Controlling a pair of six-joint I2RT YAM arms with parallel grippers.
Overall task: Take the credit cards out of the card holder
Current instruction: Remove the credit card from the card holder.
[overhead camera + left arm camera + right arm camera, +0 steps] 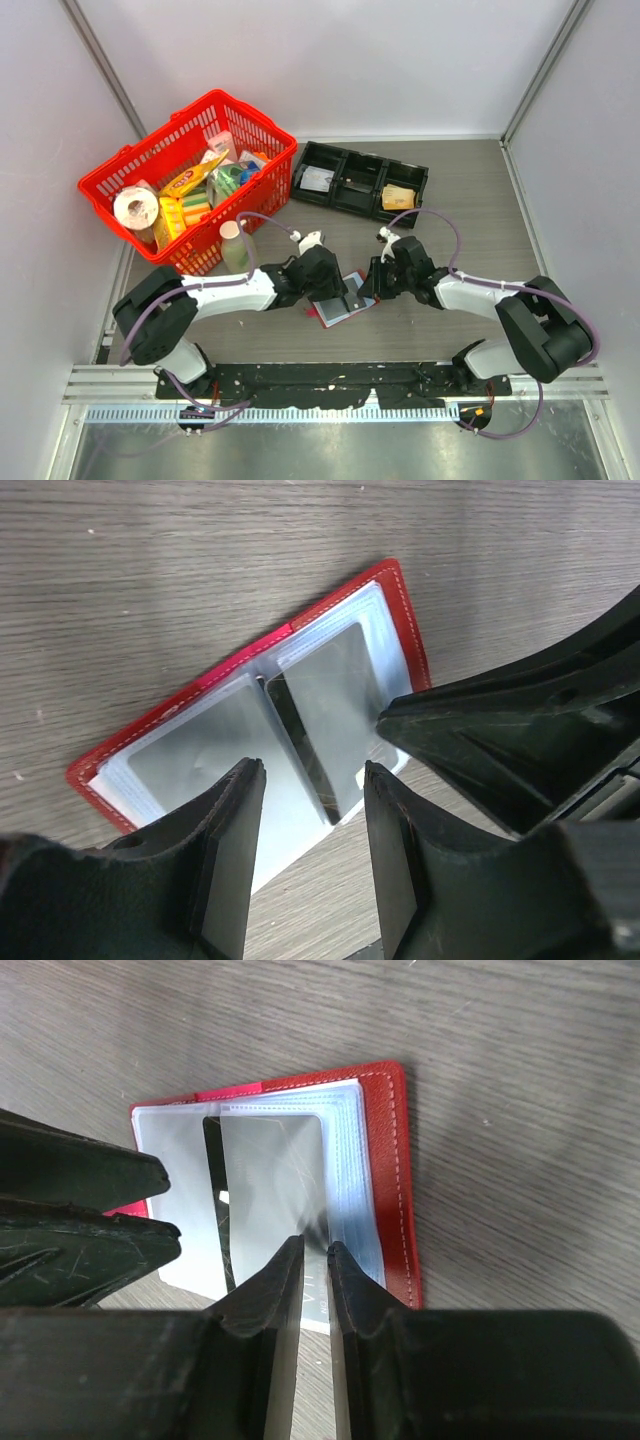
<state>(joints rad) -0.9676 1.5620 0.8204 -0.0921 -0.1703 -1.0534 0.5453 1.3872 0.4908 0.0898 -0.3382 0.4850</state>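
The card holder (330, 316) lies open on the table between both grippers, its red cover (240, 660) (395, 1160) framing clear sleeves. Grey credit cards sit in the sleeves, one on each page (200, 750) (330, 690). My left gripper (338, 292) (312, 770) is open, its fingers straddling the holder's near edge at the fold. My right gripper (372, 285) (315, 1248) is nearly shut with a thin slit. Its tips rest on the outer edge of a card (275, 1180) inside its sleeve. I cannot tell whether it pinches the card.
A red basket (120, 180) of groceries stands at the back left. A green bottle (236, 250) stands beside my left arm. A black three-compartment tray (360, 180) at the back holds a tan wad of paper (398, 197). Walls close in both sides.
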